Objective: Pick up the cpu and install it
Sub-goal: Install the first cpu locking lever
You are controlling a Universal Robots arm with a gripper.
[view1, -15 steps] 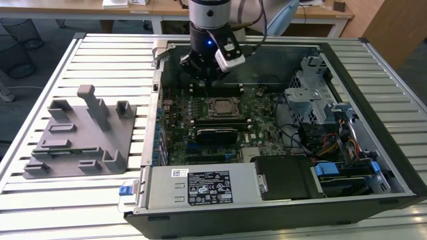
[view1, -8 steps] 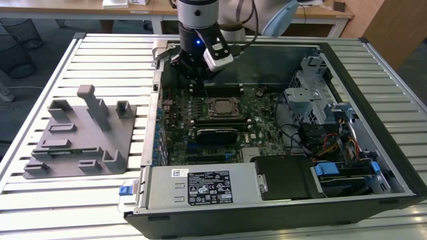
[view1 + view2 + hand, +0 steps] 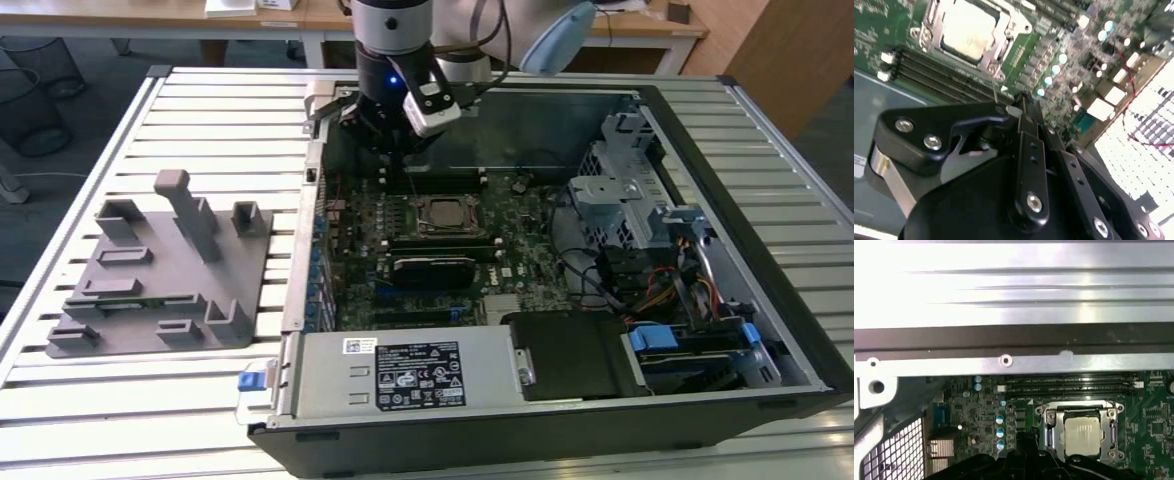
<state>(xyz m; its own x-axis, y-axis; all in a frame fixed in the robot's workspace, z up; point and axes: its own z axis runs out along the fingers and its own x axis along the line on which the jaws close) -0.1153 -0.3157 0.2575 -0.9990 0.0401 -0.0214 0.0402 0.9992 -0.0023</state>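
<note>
Nearest in the exterior view, the power supply (image 3: 400, 375) lines the front edge of the open computer case (image 3: 747, 250). Behind it the motherboard (image 3: 400, 240) lies exposed, with free room above the socket (image 3: 447, 235). The cpu (image 3: 445, 215) (image 3: 968, 27) (image 3: 1083, 432) sits there inside the metal frame (silver top up). Farther back the hand (image 3: 391, 150) (image 3: 1021, 102) hangs over the board near the memory slots (image 3: 939, 70), close to the case's far wall, pinched narrow on nothing. On the desk (image 3: 200, 100), at the exterior view's left, a grey fixture plate (image 3: 154, 290) stands beside the case.
</note>
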